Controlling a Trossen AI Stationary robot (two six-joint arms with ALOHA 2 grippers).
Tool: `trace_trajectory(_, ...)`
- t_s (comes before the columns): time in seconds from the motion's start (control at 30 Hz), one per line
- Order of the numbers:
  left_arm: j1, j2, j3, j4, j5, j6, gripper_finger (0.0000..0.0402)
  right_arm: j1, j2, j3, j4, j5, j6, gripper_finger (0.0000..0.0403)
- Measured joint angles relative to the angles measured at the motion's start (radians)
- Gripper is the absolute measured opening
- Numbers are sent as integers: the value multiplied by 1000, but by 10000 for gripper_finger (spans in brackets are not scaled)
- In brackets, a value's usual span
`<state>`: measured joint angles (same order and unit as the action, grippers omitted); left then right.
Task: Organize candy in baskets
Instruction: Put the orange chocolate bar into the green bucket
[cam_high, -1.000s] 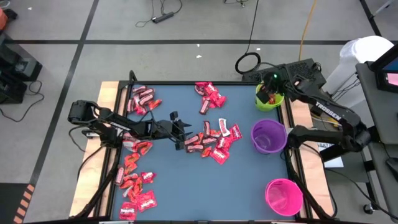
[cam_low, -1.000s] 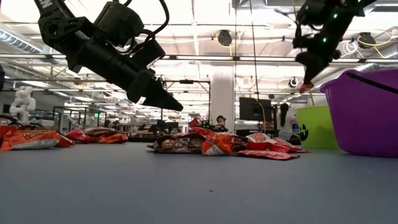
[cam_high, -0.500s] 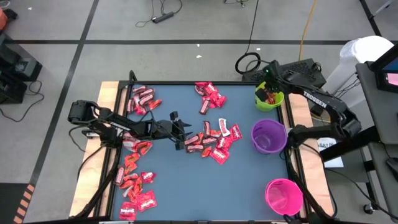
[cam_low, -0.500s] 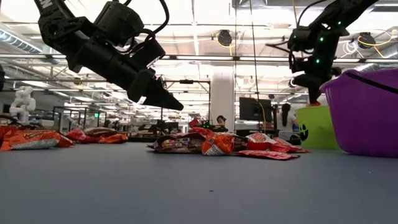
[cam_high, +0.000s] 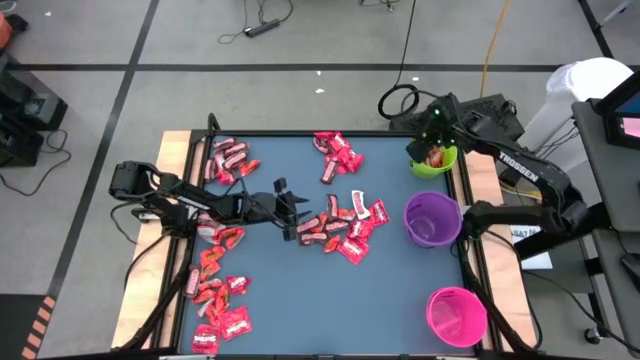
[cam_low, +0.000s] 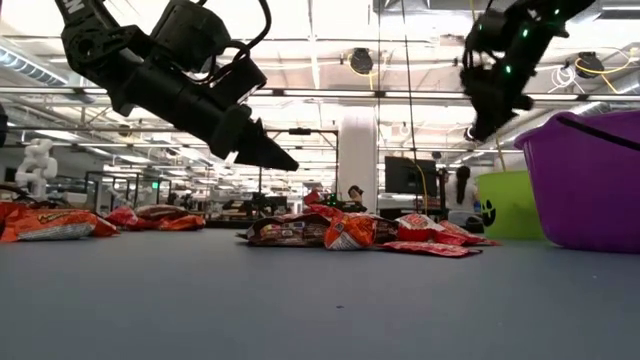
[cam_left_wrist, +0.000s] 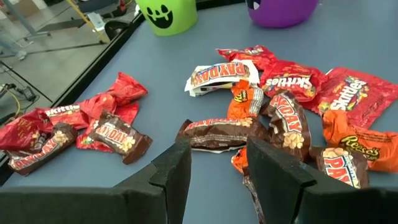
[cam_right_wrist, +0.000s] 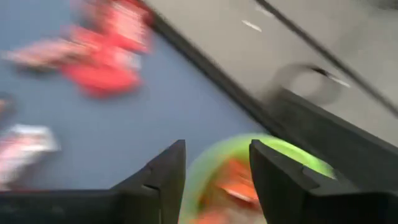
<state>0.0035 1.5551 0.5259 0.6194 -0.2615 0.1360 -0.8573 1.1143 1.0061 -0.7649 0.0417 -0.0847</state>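
Open-plan robotics lab, ceiling trusses (cam_low: 330, 95), taped floor (cam_high: 120, 90)

The table (cam_high: 400, 290) was slate blue. The candy (cam_high: 340, 225) wore shiny red, orange and dark brown wrappers with white lettering. One basket was lime green (cam_high: 436, 160) with a black grinning face, one purple (cam_high: 431, 220), one bright pink (cam_high: 456, 316). Both arms were black, the right lettered in white.
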Motion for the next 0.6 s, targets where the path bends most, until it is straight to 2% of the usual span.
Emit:
trace_trajectory(0.1, 1, 0, 0, 2, 0, 0, 162, 68, -11, 0, 58, -155, 23, 177)
trace_trajectory(0.17, 1, 0, 0, 2, 0, 0, 162, 122, -10, 0, 87, -192, 24, 178)
trace_trajectory(0.43, 1, 0, 0, 0, 0, 0, 162, 326, 56, 0, 210, -200, -3, 171)
trace_trajectory(0.6, 1, 0, 0, 0, 0, 0, 162, 418, 141, 0, 282, -201, -10, 171)
